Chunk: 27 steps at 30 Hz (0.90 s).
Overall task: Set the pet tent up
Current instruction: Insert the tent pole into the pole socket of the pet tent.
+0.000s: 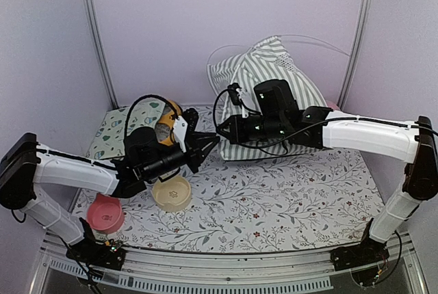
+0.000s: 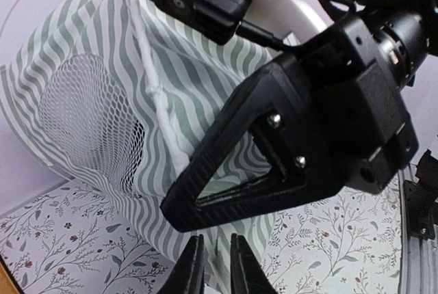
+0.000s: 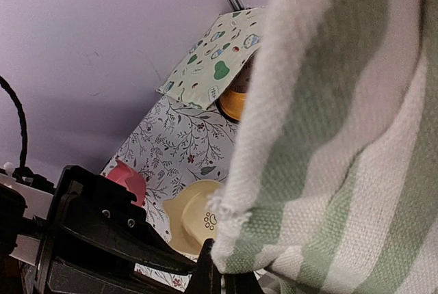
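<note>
The right hand [image 3: 220, 279] was closed, pinching a hem of the pet tent [image 3: 342, 137], whose striped fabric draped over its fingers. The left hand [image 2: 217, 266] was parted only narrowly, its tips just at the tent's lower edge, facing the right hand. The tent lay slumped at the back of the counter [image 1: 287, 191], against the wall. A cream bowl [image 1: 171, 193] sat near the left arm.

pet tent [image 1: 274, 61], green-white striped, slumped at rear
</note>
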Available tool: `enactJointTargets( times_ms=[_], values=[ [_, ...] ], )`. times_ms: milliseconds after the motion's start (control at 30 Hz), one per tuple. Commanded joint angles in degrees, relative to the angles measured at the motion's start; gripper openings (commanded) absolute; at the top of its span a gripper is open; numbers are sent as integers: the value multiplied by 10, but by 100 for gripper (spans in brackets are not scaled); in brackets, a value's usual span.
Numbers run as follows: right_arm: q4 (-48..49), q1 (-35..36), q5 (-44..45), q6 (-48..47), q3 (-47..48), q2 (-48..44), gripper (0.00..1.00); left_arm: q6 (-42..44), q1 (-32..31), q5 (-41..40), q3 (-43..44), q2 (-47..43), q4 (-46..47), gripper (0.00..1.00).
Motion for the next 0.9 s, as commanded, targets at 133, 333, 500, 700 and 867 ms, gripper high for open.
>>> enactJointTargets(
  times_ms=[133, 333, 500, 700, 867],
  values=[
    [7, -3, 31, -13, 4, 2, 0, -16, 10, 21, 6, -1, 12, 20],
    [5, -3, 33, -15, 10, 2, 0, -38, 11, 43, -1, 9, -1, 28],
    [4, -3, 34, -16, 13, 4, 0, -44, 11, 34, 20, 35, -26, 29],
    [0, -2, 34, -19, 18, 3, 0, -50, 12, 34, 30, 49, -32, 27],
    [2, 1, 34, -18, 16, 6, 0, -49, 16, 34, 62, 64, -49, 17]
  ],
)
